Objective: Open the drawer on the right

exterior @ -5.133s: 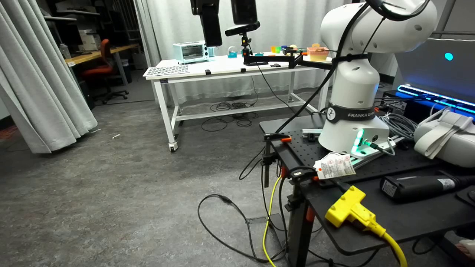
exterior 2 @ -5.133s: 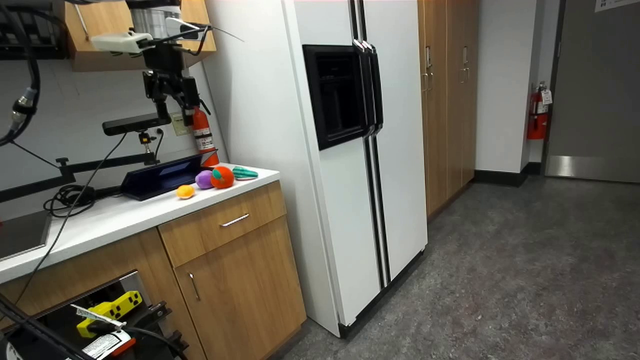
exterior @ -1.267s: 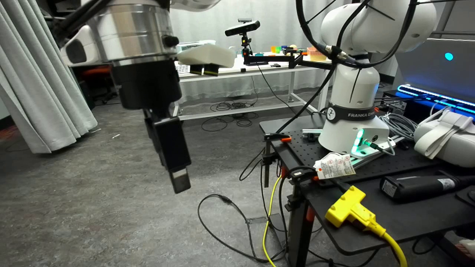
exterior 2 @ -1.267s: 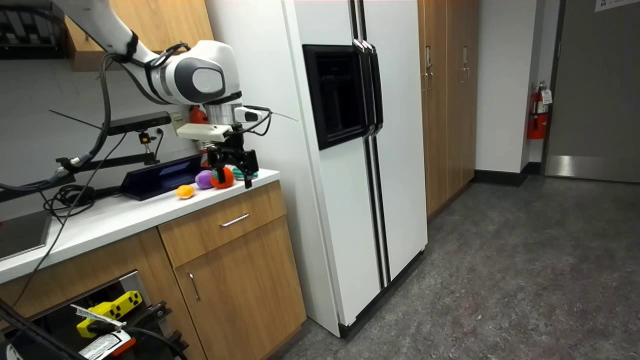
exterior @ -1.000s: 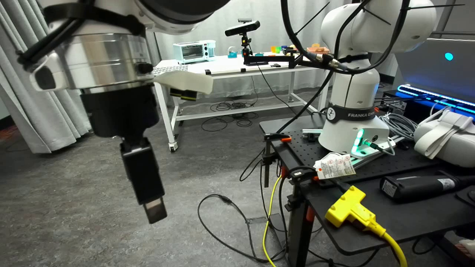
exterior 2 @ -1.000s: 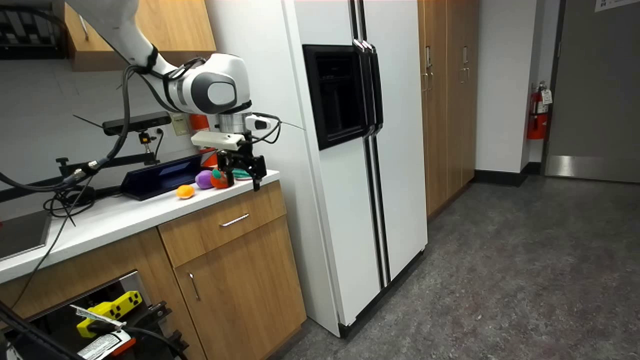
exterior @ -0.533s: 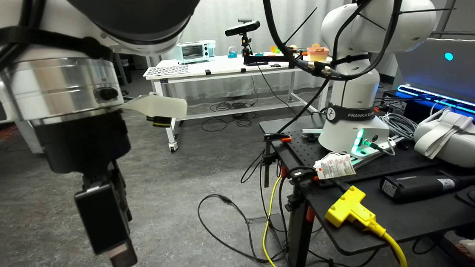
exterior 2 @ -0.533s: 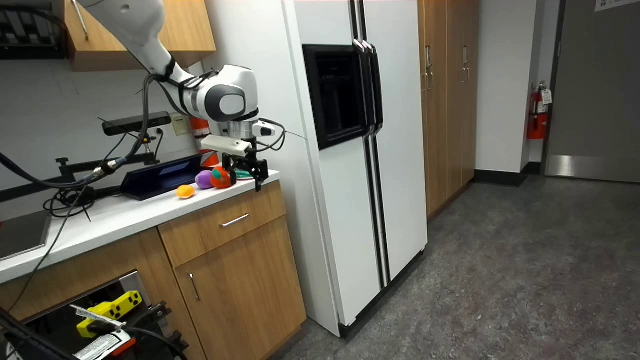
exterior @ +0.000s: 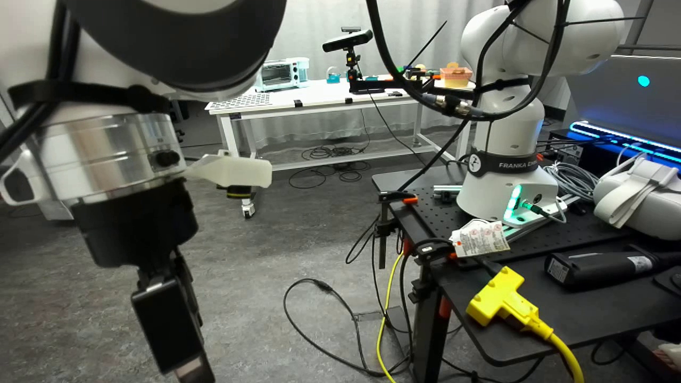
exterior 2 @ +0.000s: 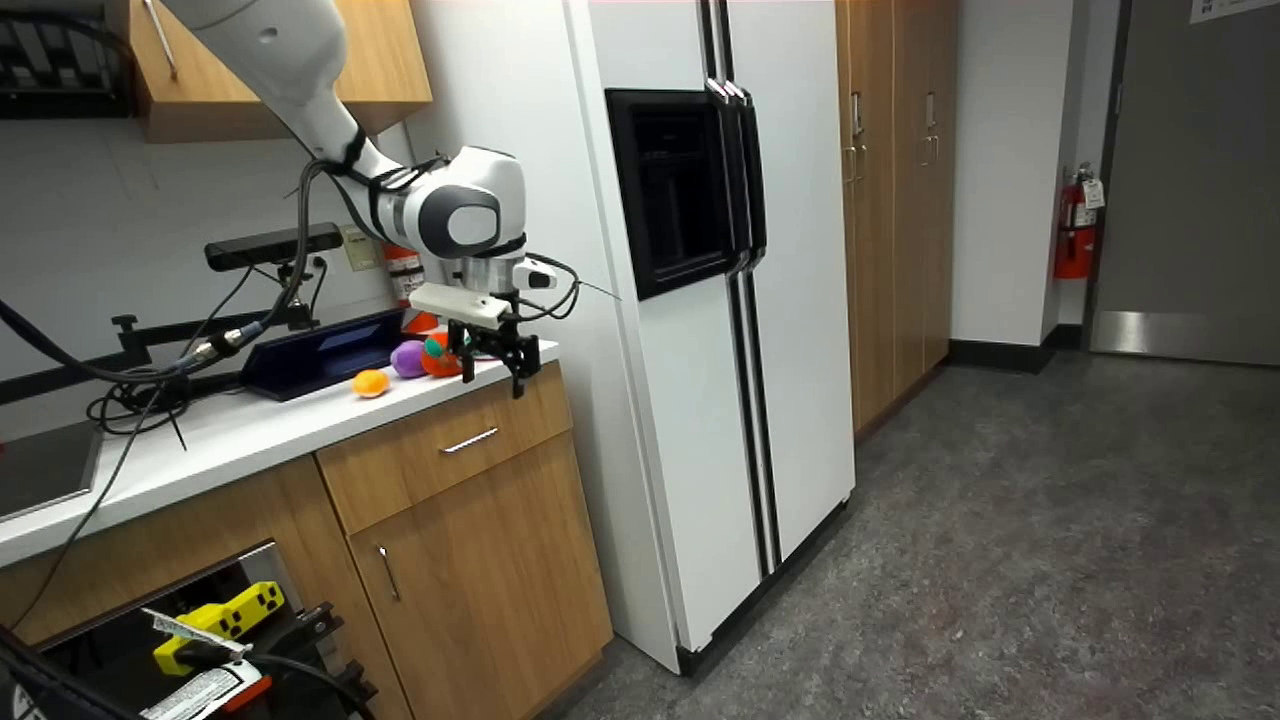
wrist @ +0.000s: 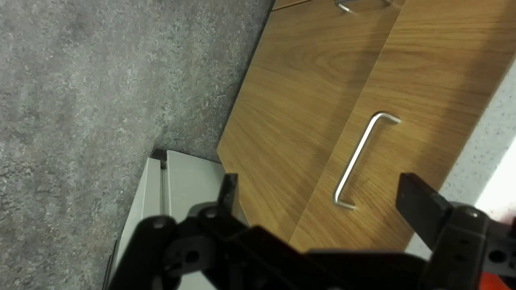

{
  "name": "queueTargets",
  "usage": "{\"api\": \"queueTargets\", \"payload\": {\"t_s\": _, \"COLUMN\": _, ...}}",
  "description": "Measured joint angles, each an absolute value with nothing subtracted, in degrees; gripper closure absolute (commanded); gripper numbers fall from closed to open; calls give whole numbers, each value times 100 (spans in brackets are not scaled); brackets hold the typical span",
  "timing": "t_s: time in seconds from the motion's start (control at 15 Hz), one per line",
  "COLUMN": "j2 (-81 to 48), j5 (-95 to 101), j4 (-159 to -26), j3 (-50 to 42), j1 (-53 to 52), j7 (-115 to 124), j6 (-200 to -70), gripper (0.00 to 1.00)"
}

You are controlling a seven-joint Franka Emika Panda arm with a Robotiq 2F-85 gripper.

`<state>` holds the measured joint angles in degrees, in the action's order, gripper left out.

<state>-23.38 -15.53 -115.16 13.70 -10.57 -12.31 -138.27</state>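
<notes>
The drawer (exterior 2: 400, 465) is shut under the right end of the counter in an exterior view. Only its light wood front shows; its inside is hidden. The wood front also shows in the wrist view (wrist: 419, 137). A silver bar handle (wrist: 356, 156) is fixed on it and also shows in an exterior view (exterior 2: 470, 440). My gripper (exterior 2: 493, 384) hangs fingers down near the counter's front edge, above the handle. In the wrist view, my gripper (wrist: 319, 176) is wide open and empty. The handle's lower end appears between its fingers, apart from both.
A wood cabinet door (exterior 2: 480, 570) is below the drawer. A white fridge (exterior 2: 620, 450) stands right beside it. The white counter (exterior 2: 230, 435) bears an orange toy (exterior 2: 370, 383), a purple toy (exterior 2: 408, 359), a red toy (exterior 2: 437, 362) and a dark tray (exterior 2: 320, 355).
Over five seconds my arm has come down from high above the counter and moved right toward the counter's front edge. In the last half second it has lowered slightly. The drawer has not moved.
</notes>
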Motion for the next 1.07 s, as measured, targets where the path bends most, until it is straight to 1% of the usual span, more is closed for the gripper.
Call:
{"api": "queueTargets", "payload": {"t_s": 0.73, "j2": -3600, "j5": -2499, "j4": -10901, "j3": 2131, "j1": -483, "j7": -2167, "j6": -13827, "gripper": 0}}
{"api": "queueTargets", "payload": {"t_s": 1.07, "j2": -4055, "j5": -2563, "j4": -10526, "j3": 2255, "j1": -322, "j7": -2370, "j6": -13828, "gripper": 0}}
